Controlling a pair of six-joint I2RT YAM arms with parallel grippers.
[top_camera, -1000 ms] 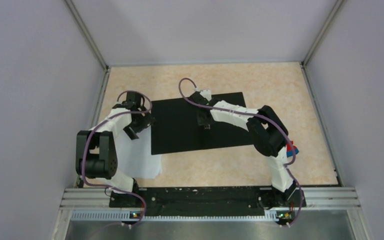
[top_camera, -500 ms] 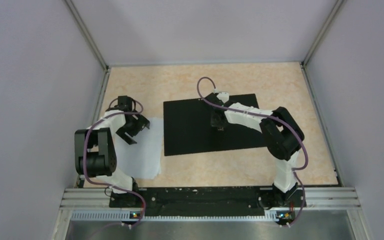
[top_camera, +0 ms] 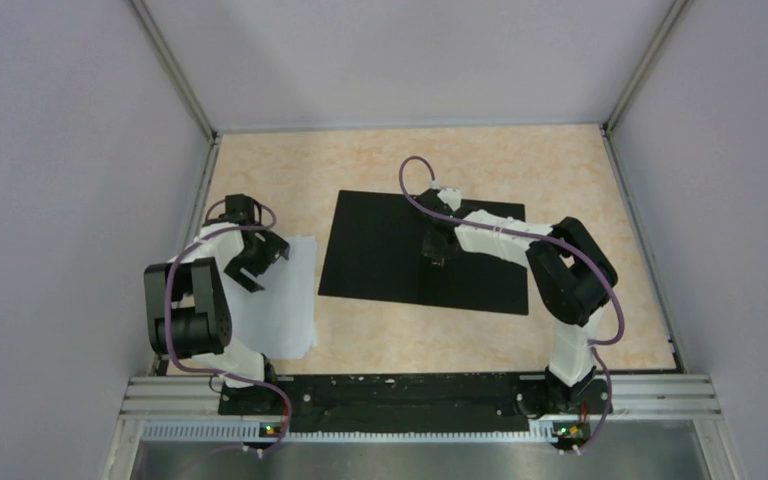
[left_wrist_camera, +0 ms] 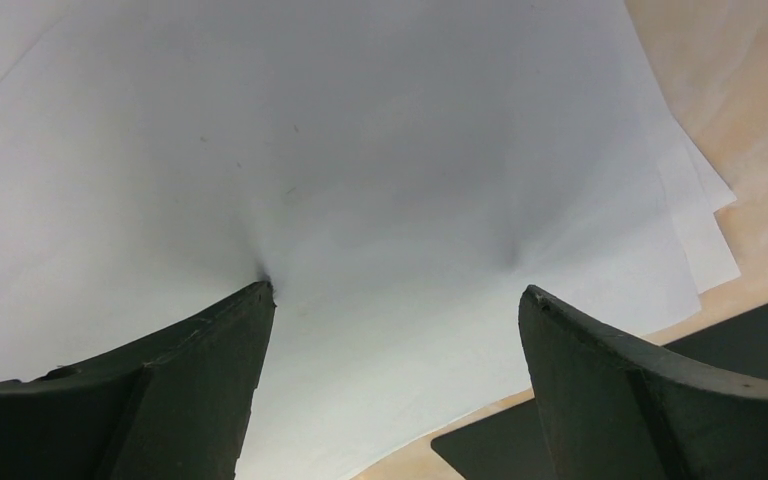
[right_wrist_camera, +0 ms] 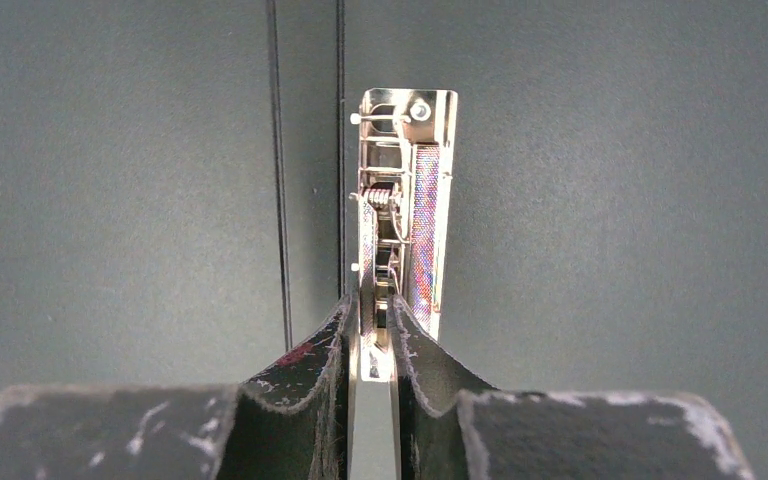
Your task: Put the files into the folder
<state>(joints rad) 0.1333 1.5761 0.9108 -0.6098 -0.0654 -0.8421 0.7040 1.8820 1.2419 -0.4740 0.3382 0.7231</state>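
Folder (top_camera: 380, 260) lies open, black side up, on table (top_camera: 560, 170); right gripper (right_wrist_camera: 376, 325) pinches its metal spine clip (right_wrist_camera: 407, 180). Left gripper (left_wrist_camera: 397, 290), jaws wide, presses both fingertips on files (top_camera: 290, 300) lying left of the folder.

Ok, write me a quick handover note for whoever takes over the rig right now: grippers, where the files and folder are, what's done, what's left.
Left gripper: open wide, pressing down on the files.
Right gripper: shut on the metal clip at the spine of the folder.
Files: flat on the table left of the folder, slightly fanned, none inside yet.
Folder: lying open mid-table, black inside up.
Done: folder opened, clip gripped.
Left: probably lift the clip, slide the files under it, clamp them and close the cover.
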